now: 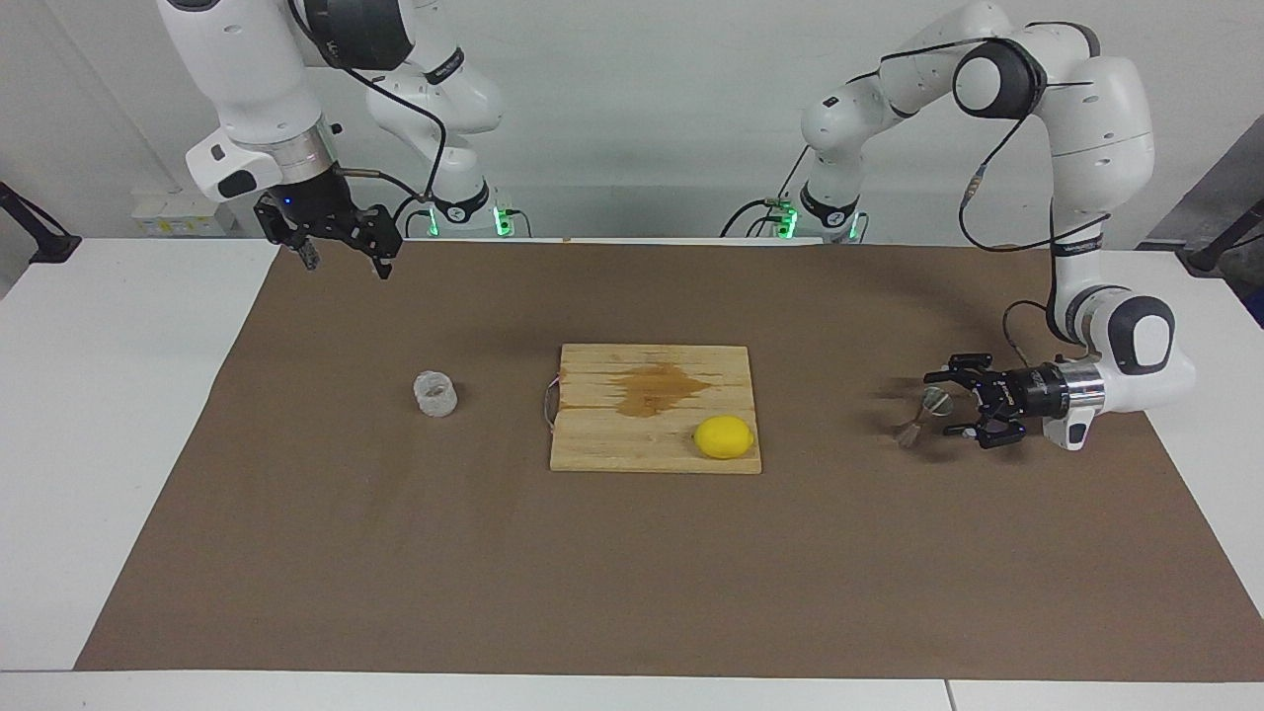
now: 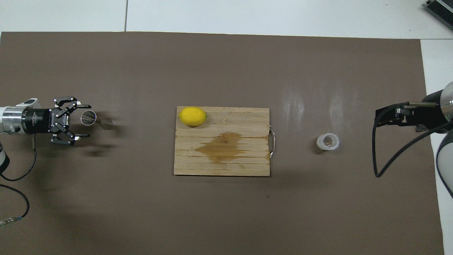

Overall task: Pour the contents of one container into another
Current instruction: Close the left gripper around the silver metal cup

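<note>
One jigger (image 1: 918,417) right of frame, between the wide-open, empty left gripper's (image 1: 946,403) fingers. One glass cup (image 1: 435,393) left-centre. Right gripper (image 1: 343,259) upper left, open, empty, its arm cut off overhead.

left arm: bent down from its base, forearm low, wrist horizontal | left gripper (image 1: 940,406): low over the mat, fingers spread wide, pointing toward the right arm's end | right arm: waits raised | right gripper (image 1: 341,252): fingers apart, pointing down
</note>
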`<state>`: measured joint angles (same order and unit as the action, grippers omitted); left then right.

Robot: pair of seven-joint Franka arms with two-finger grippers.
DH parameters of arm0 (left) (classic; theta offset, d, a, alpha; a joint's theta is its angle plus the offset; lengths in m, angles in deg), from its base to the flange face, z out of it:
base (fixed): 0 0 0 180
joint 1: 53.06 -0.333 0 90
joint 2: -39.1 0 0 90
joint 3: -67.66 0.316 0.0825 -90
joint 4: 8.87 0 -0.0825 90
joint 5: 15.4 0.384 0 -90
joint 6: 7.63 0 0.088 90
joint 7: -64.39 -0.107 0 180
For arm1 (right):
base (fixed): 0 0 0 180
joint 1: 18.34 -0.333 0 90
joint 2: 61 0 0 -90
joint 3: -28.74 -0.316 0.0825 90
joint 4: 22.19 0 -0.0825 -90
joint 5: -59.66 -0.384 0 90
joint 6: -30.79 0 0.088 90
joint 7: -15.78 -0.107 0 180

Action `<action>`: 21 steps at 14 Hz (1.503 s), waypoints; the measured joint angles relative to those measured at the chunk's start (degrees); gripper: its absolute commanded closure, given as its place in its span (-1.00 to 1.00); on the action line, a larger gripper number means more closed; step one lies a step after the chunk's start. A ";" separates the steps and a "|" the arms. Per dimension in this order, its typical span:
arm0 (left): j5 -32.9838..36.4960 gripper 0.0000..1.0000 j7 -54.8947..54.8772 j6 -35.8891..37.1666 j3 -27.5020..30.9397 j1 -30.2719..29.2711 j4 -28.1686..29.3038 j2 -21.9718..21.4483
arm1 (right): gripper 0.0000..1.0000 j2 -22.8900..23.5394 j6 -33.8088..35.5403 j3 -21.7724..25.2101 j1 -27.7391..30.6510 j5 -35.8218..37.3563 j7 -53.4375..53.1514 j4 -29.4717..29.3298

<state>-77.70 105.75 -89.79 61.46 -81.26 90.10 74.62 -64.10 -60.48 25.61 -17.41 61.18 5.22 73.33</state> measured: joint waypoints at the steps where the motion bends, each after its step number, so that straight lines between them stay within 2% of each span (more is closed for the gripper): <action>1: -0.10 -1.00 -0.32 0.00 0.00 0.07 0.19 0.00 | -1.00 0.00 0.00 0.00 0.00 0.00 0.00 0.00; 18: -1.87 -1.00 -2.09 0.00 -0.08 0.63 1.79 0.02 | -1.00 0.00 0.00 0.00 0.00 0.00 0.00 0.00; 21: -1.88 -0.92 -2.09 0.00 -0.03 0.66 1.81 0.02 | -1.00 0.00 0.00 0.00 0.00 0.00 0.00 0.00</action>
<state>-79.58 103.65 -89.79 61.43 -80.60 91.91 74.64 -64.10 -60.48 25.61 -17.41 61.18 5.22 73.34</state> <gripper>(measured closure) 0.009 0.000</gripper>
